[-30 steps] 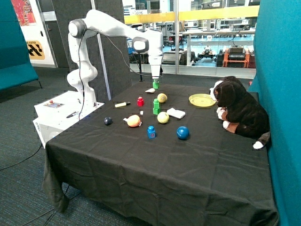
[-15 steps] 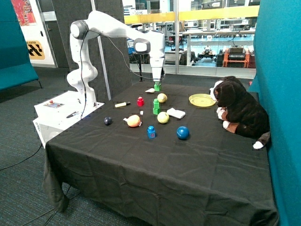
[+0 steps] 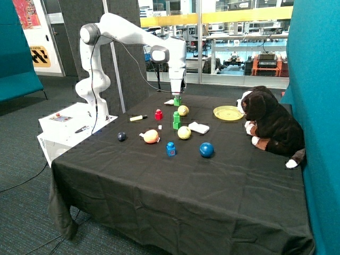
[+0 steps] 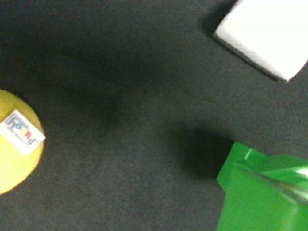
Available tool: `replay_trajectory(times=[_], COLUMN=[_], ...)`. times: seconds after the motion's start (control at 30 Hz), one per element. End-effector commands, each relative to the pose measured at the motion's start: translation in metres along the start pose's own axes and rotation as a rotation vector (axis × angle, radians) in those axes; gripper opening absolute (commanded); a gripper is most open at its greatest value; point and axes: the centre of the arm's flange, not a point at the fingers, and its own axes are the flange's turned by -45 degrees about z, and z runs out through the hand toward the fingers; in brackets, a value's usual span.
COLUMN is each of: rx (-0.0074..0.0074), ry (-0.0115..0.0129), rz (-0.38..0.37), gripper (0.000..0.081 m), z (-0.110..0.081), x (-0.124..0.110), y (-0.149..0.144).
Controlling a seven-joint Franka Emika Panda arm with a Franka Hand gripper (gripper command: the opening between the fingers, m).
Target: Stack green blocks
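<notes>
In the outside view my gripper point(image 3: 177, 96) hangs over the far part of the table, shut on a green block point(image 3: 177, 101) held well above the black cloth. Two more green blocks point(image 3: 176, 120) stand stacked one on the other, nearer the table's middle, between two yellow balls. The wrist view shows the held green block point(image 4: 262, 192) close up, with the cloth below it, a yellow ball point(image 4: 14, 139) off to one side and a white piece point(image 4: 264, 33) on the other.
Around the stack lie a red block point(image 3: 158, 114), a blue block point(image 3: 170, 149), a blue ball point(image 3: 206, 150), yellow balls point(image 3: 183, 110) point(image 3: 184, 133), an orange ball point(image 3: 151, 136) and a white pad point(image 3: 198, 127). A yellow plate point(image 3: 228, 112) and plush dog point(image 3: 268, 125) sit beyond.
The gripper has come down a little with the green block, closer to the cloth. Nothing on the table has moved.
</notes>
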Motion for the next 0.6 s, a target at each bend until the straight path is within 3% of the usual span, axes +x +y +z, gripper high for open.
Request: replay_trajectory(times=[0.0,0.57], rx=[0.0010,0.0011], ry=[0.0111,0.0111], rz=[0.008,0.023], gripper=[0.0000,0.0000], z=[0.005,0.021], x=[0.002,0.002], y=[0.010,0.022])
